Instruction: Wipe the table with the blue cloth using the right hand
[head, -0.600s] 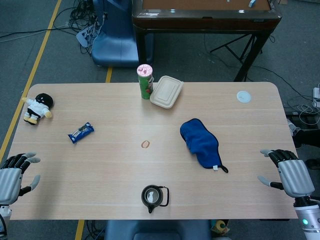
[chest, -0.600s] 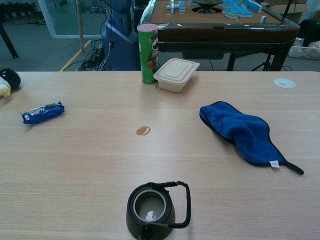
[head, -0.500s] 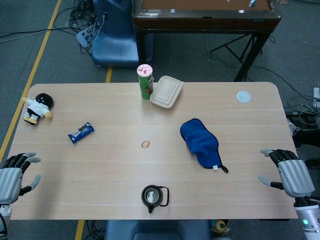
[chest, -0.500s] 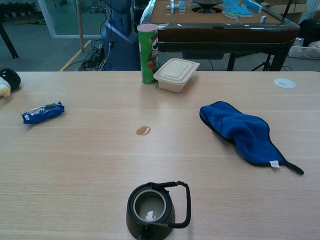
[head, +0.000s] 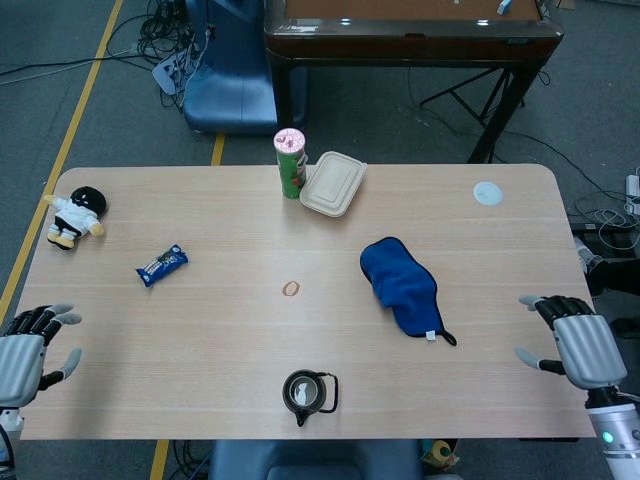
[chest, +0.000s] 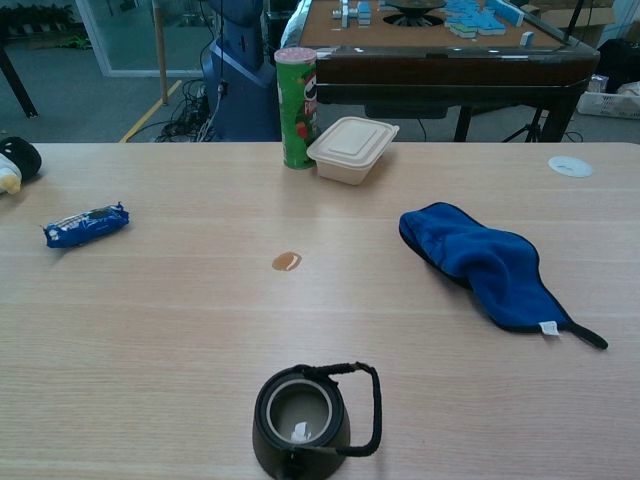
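The blue cloth (head: 402, 288) (chest: 481, 261) lies crumpled on the right half of the wooden table (head: 220, 320), its white tag at its near end. A small brown spill (head: 291, 289) (chest: 286, 261) marks the table's middle, left of the cloth. My right hand (head: 577, 345) hovers at the table's right edge, fingers spread and empty, well to the right of the cloth. My left hand (head: 25, 352) is at the left edge, fingers apart, holding nothing. Neither hand shows in the chest view.
A dark teapot (head: 306, 393) (chest: 308, 412) stands near the front edge. A green chip can (head: 290, 163) and a beige lunch box (head: 333, 184) sit at the back. A blue snack packet (head: 162, 264), a plush toy (head: 73, 215) and a white disc (head: 487, 193) also lie on the table.
My right hand has drifted very slightly toward the back and inward at the table's edge. Everything else stays where it was.
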